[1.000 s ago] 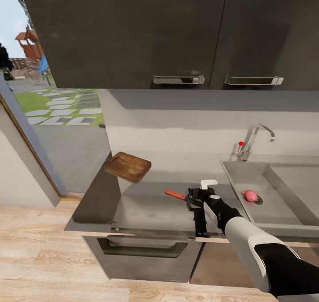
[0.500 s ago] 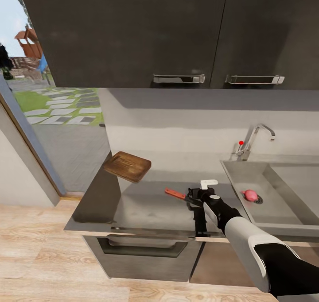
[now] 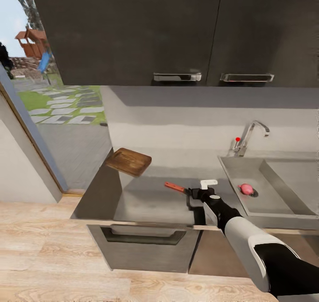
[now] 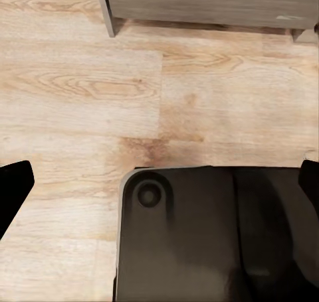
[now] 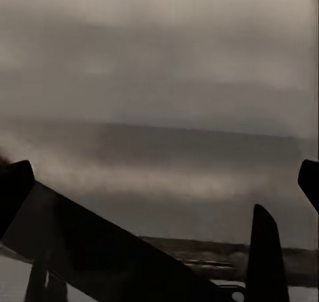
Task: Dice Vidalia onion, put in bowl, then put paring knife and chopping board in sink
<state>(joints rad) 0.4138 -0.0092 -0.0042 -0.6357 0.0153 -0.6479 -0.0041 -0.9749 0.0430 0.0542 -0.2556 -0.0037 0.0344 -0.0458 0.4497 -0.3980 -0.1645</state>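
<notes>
The paring knife (image 3: 174, 187) lies on the grey countertop (image 3: 141, 202), its orange-red handle pointing left. My right gripper (image 3: 191, 197) is at its blade end. In the right wrist view the dark blade (image 5: 100, 249) runs slantwise between the widely spread fingers (image 5: 13, 189), so the right gripper (image 5: 159, 182) is open. The chopping board (image 3: 128, 161) sits at the counter's back left corner, looking tilted. The pinkish onion (image 3: 245, 188) rests by the drain in the sink (image 3: 270, 202). No bowl is in view. My left gripper (image 4: 159, 182) is open over the floor.
Dark wall cabinets (image 3: 177, 32) hang low over the counter. A chrome tap (image 3: 249, 136) with a red knob (image 3: 238, 139) stands behind the sink. A glass door to the garden (image 3: 53, 107) is at the left. My dark base (image 4: 212, 235) is on the wooden floor (image 4: 80, 83).
The whole picture has shifted as the camera moved, showing more floor. My right gripper stays at the knife's blade end, and the onion and board have not moved.
</notes>
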